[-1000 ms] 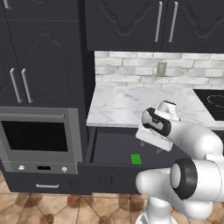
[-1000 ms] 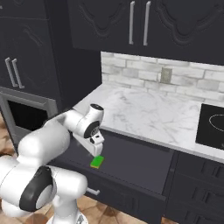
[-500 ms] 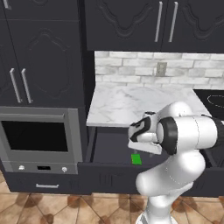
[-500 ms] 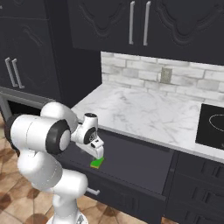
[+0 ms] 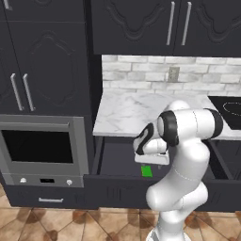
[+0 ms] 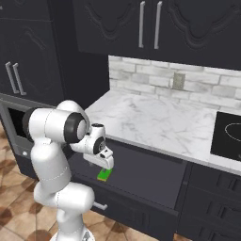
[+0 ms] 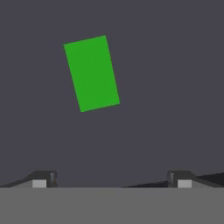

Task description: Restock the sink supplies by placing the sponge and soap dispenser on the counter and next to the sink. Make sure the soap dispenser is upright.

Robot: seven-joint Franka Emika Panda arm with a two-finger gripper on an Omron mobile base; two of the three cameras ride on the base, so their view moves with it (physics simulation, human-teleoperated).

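The sponge (image 5: 147, 171) (image 6: 104, 175), a flat bright green rectangle, lies on the dark floor of an open drawer (image 6: 141, 173) under the marble counter (image 5: 124, 110) (image 6: 150, 120). My gripper (image 5: 151, 162) (image 6: 100, 163) hangs just above the sponge, pointing down into the drawer. In the hand view the sponge (image 7: 91, 73) sits upper left of centre, slightly rotated, apart from the fingers. The gripper (image 7: 111, 181) is open, its two fingertips (image 7: 43, 179) wide apart with nothing between them. The soap dispenser and the sink are out of view.
A built-in oven (image 5: 40, 146) stands left of the drawer. A black cooktop (image 5: 228, 106) (image 6: 228, 136) is set in the counter at the right. Dark upper cabinets (image 5: 155, 26) hang over the counter. The drawer's front wall (image 5: 117, 188) faces me.
The arm has raised its elbow and kept the hand down over the drawer, close above the sponge. The gripper stayed open.
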